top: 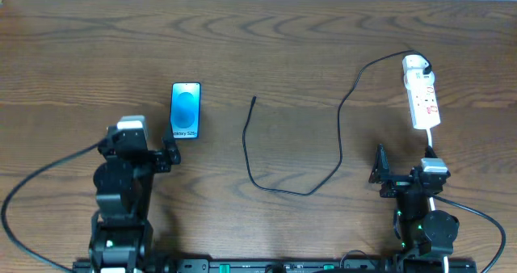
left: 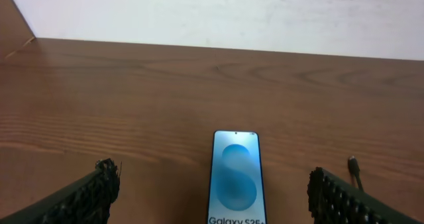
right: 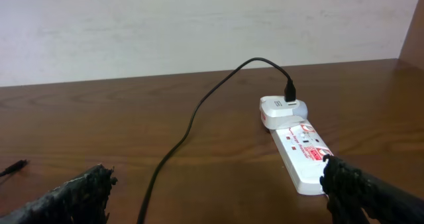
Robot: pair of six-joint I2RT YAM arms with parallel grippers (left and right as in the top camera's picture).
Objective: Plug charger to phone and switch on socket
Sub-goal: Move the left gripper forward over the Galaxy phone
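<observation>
Since the loose tip point(top: 254, 100) of the charger cable point(top: 339, 119) lies near the phone point(top: 186, 110), on its right side, the left gripper point(top: 171, 145) looks like the nearer one to pick it up. Its fingers are spread wide and hold nothing. The phone sits straight ahead of them, with its long side running away. The right gripper point(top: 378, 170) is spread and empty too. It faces the socket strip point(top: 422, 95), where the cable's plug point(top: 425, 64) already sits.

Dark wood-grain table point(top: 275, 39); plain white wall point(left: 218, 15) behind; even light.
</observation>
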